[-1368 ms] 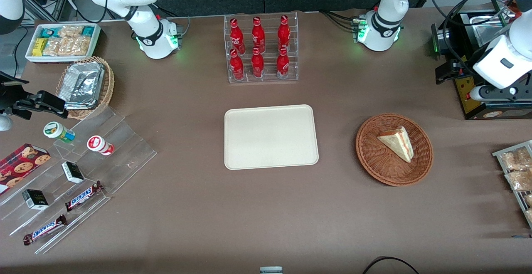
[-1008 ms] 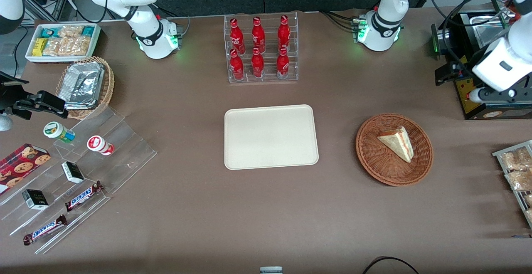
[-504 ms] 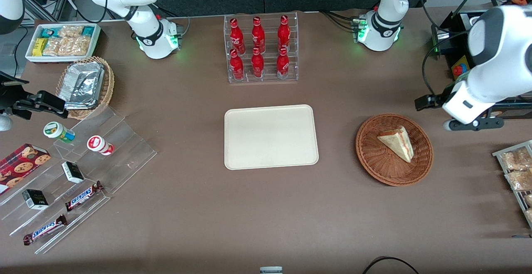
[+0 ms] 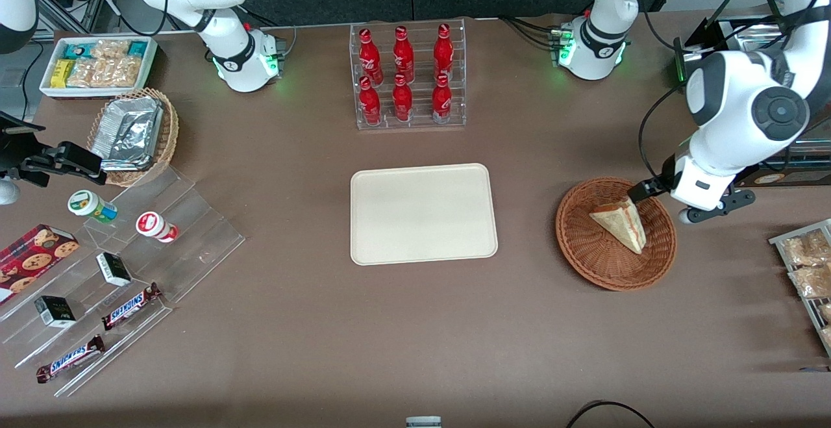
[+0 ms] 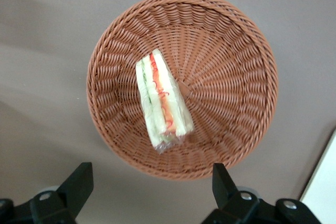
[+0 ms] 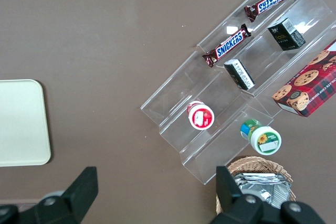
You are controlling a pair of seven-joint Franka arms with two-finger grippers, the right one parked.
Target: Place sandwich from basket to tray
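The sandwich (image 4: 620,223), a pale wedge with red and green filling, lies in the round reddish-brown basket (image 4: 578,246) toward the working arm's end of the table. My left gripper (image 4: 693,197) hangs above the basket's rim at that end, a little aside from the sandwich. In the left wrist view the sandwich (image 5: 163,100) lies off-centre in the basket (image 5: 231,66), and the gripper (image 5: 151,187) is open over bare table just outside the rim, with nothing between its fingers (image 5: 79,181). The cream tray (image 4: 422,214) sits bare at mid table; a corner of the tray (image 5: 326,192) shows in the wrist view.
A clear rack of red bottles (image 4: 408,77) stands farther from the camera than the tray. A black machine (image 4: 789,168) and a wire rack of packets (image 4: 808,272) flank the basket. A stepped acrylic shelf of snacks (image 4: 123,265), a tan basket (image 4: 133,132) and a white bin (image 4: 97,64) lie toward the parked arm's end.
The left arm has swung in from the black machine toward the basket and come lower, so the gripper now hangs over the basket's rim. Sandwich, basket and tray have not moved.
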